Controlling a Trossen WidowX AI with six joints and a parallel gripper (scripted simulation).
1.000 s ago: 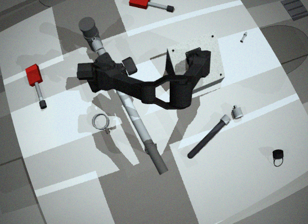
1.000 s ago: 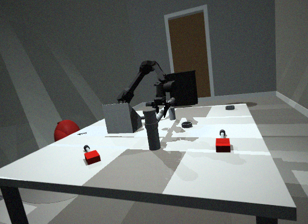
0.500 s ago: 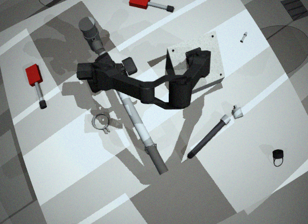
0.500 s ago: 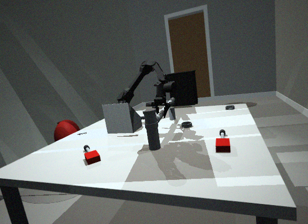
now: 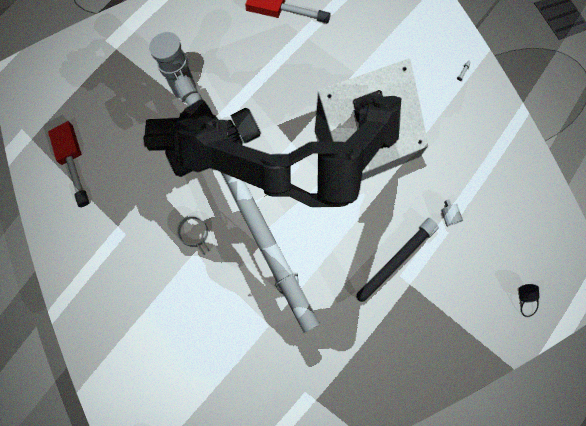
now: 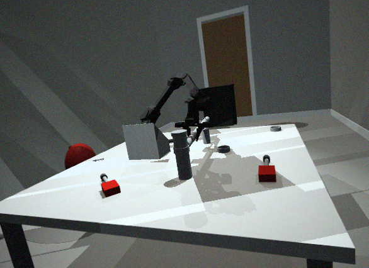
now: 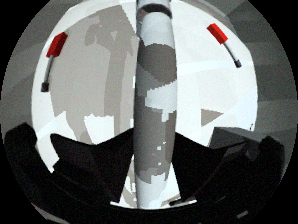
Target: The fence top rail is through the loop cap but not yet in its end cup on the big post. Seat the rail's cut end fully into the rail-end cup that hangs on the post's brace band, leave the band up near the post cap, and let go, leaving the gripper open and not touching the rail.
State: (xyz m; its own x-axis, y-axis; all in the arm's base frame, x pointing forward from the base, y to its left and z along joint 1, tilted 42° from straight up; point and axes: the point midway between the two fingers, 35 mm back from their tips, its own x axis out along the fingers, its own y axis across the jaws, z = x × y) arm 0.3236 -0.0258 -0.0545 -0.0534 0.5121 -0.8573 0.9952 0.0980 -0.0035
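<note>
Pincer [image 5: 206,117] [image 6: 194,124] [image 7: 152,131] clamped on rail [image 5: 257,221] [image 6: 193,138] [image 7: 156,105]; probably stiff, smooth, prone to twisting; best gripped squarely across, near the cup end.

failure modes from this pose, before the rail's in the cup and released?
- Gripper is clamped on the top rail; pushing off-axis might cock the rail in the end cup.
- The brace band sits near the post cap; a hard push may drag it down or tip the big post.
</note>
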